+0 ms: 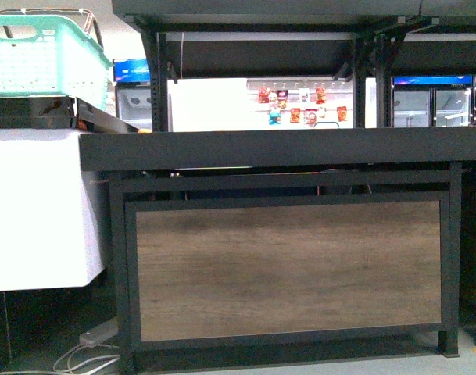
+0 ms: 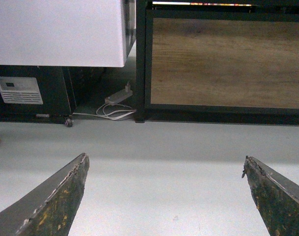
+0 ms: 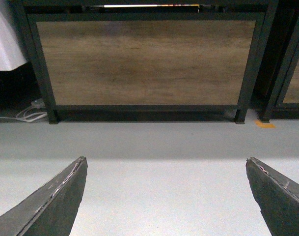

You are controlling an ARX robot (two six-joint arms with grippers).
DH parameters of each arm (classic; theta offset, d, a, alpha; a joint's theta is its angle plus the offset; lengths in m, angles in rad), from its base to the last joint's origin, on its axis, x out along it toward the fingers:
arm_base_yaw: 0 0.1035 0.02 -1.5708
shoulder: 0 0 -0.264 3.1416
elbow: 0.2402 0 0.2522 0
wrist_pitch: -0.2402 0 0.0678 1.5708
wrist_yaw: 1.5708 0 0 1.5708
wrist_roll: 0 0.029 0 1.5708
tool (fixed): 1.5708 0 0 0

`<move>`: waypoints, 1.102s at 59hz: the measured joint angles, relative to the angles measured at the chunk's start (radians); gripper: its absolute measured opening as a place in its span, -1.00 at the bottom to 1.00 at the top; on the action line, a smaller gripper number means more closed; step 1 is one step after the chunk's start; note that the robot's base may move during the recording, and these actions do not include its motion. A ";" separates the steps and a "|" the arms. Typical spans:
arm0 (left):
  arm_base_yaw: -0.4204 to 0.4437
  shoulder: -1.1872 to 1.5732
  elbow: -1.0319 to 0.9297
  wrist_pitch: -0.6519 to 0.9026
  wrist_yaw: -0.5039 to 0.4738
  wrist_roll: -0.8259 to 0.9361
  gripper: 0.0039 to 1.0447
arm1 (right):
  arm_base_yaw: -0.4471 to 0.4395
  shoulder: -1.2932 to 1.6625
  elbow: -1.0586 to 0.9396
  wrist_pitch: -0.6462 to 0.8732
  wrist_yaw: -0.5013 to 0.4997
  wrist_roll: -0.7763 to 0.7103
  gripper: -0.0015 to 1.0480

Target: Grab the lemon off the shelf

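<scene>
Found no lemon in any view; saw the shelf [image 1: 284, 148] deck only edge-on from in front.

Noted the left pincer [image 2: 165, 162] and the right pincer [image 3: 165, 161] both spread wide and holding nothing, low over the floor [image 3: 154, 142] in front of the shelf's wood-look panel [image 1: 288, 269]. Presumed the lemon to lie on the deck above that panel, hidden by the rim. Judged it light, firm, smooth-skinned and apt to roll; advised a hold across the broad middle, not the narrow ends, with moderate squeeze to avoid bruising.
</scene>
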 joint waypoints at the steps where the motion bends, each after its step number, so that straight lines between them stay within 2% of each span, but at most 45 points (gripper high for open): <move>1: 0.000 0.000 0.000 0.000 0.000 0.000 0.85 | 0.000 0.000 0.000 0.000 0.000 0.000 0.86; 65: 0.000 0.000 0.000 0.000 0.000 0.000 0.85 | 0.000 0.000 0.000 0.000 0.000 0.000 0.86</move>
